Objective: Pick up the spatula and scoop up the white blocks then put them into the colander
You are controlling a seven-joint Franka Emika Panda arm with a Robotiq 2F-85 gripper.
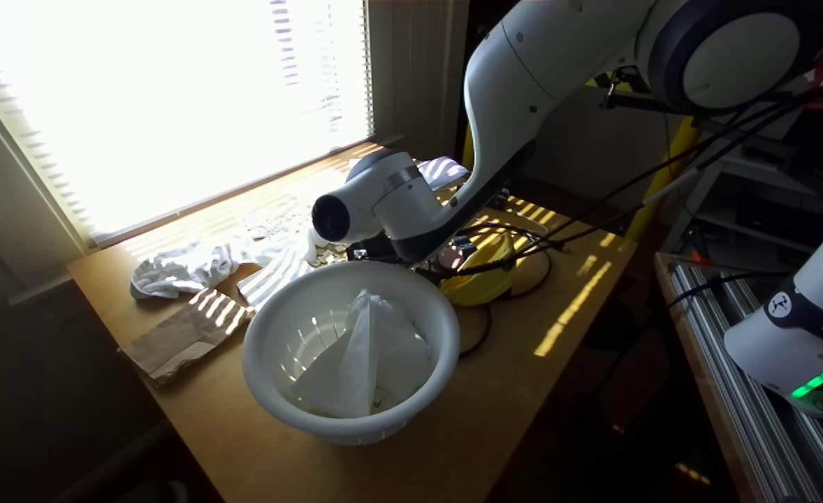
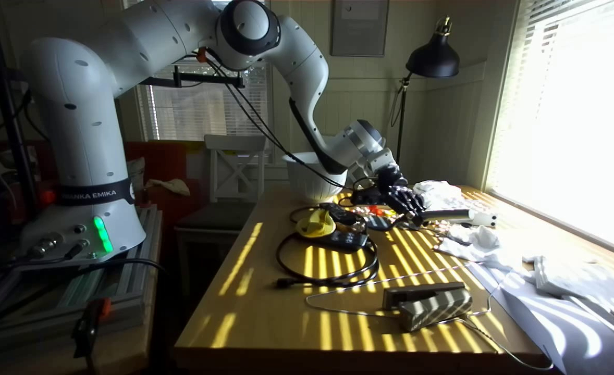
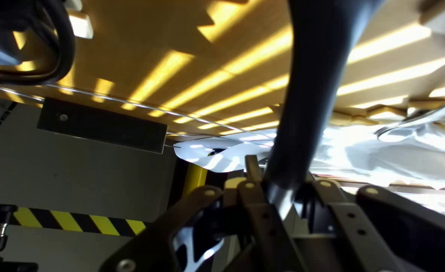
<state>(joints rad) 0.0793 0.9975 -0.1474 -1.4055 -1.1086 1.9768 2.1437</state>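
The wooden surface (image 2: 265,312), striped with light, runs beside a bright window (image 1: 174,105). In an exterior view, the colander (image 1: 256,353) stands near, folded brown paper (image 1: 181,339) to its left. The end effector (image 3: 286,185) grips the spatula (image 3: 313,94) by its black handle, over the surface. In an exterior view, a white chair (image 2: 235,141) stands left of centre, a black lamp (image 2: 433,58) beyond the far end.

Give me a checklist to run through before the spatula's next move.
1. End effector shut on the long, slim black spatula: ok.
2. Large, round white slotted colander upright on the brown wooden table: ok.
3. Colander free of other contents: not ok, a folded white sheet stands inside.
4. Scooping end free: cannot tell, no view shows it clearly.
5. White blocks located: cannot tell amid glare and clutter.
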